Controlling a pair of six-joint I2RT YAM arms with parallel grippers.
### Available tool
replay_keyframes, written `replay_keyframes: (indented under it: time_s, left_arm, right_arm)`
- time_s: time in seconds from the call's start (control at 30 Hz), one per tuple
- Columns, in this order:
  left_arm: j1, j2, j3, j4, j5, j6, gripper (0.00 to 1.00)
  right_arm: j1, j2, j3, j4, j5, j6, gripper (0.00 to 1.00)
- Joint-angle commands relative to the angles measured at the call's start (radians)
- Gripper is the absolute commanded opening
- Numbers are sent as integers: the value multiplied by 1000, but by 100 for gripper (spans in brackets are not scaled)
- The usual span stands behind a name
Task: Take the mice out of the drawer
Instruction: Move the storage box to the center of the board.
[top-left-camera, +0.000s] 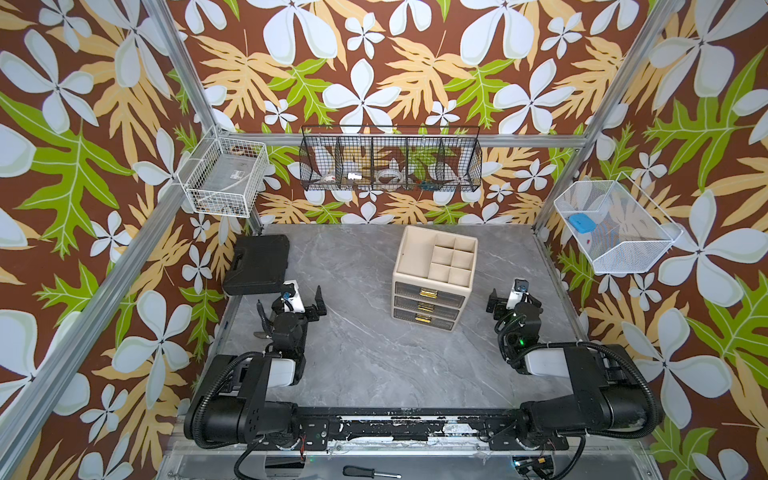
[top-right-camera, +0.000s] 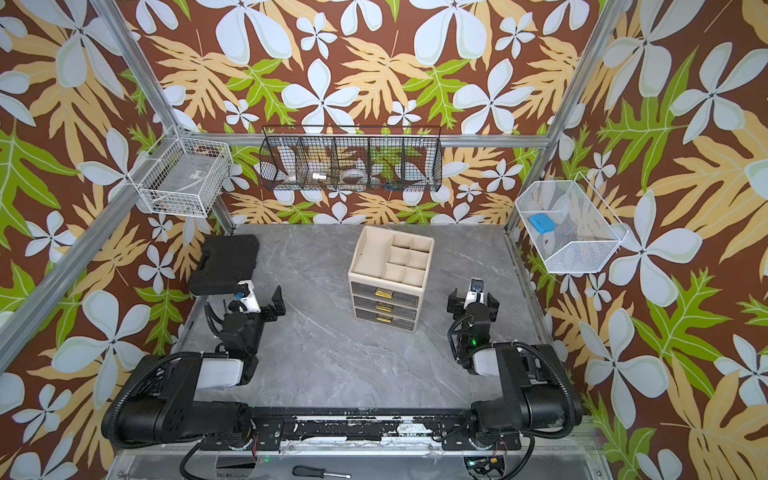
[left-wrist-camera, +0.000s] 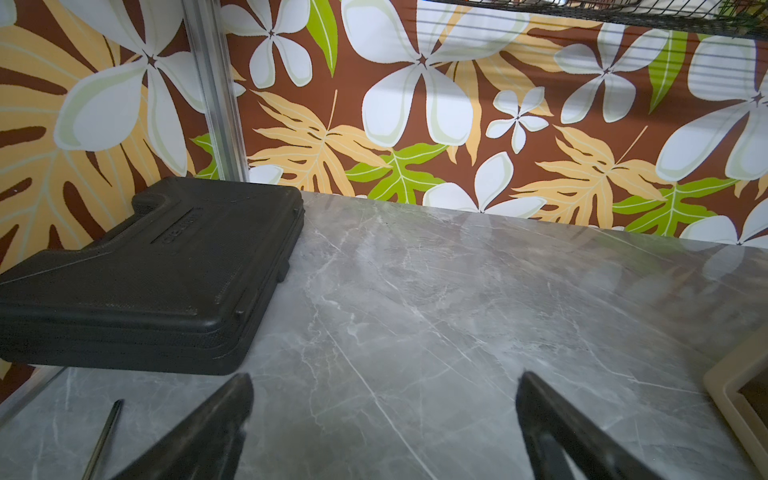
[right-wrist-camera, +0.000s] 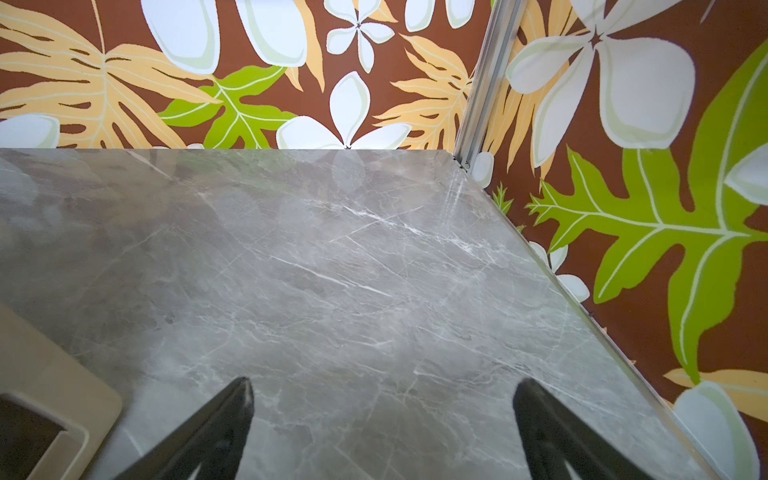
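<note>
Standing shut: beige 3-drawer unit (top-left-camera: 430, 266), gold handles (top-left-camera: 428, 293), dark fronts; L fingers (left-wrist-camera: 216, 428), R fingers (right-wrist-camera: 557, 432) spread wide.

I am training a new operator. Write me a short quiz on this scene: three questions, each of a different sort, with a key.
1. True or false: all three drawers of the beige drawer unit are shut.
2. What does the left pincer hold? A) a mouse B) a drawer handle C) nothing
3. Fill in the missing word: the jaws of the right pincer stand ____ over the bare table.
Key: 1 true; 2 C; 3 open.
</note>
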Motion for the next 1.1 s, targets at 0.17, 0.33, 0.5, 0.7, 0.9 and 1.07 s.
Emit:
replay_keyframes:
  time_s: [0.17,0.33,0.5,0.7,0.9,1.07]
  left_arm:
    - [1,-2,0,22,1,8,100]
    - [1,-1,1,22,1,8,100]
    - [1,-1,0,22,1,8,100]
    - [1,-2,-2,24,0,9,100]
    - [1,-30,-78,148,-63,-20,100]
    - [1,-155,-76,34,-92,-26,100]
  right_arm:
    - [1,0,1,29,0,0,100]
    - [1,0,1,29,1,0,99]
    - [1,-1,1,29,0,-1,100]
    - [1,-2,-1,29,0,-1,99]
    - [1,-18,16,-7,-18,-6,99]
    - [0,-99,83,-188,-25,-1,99]
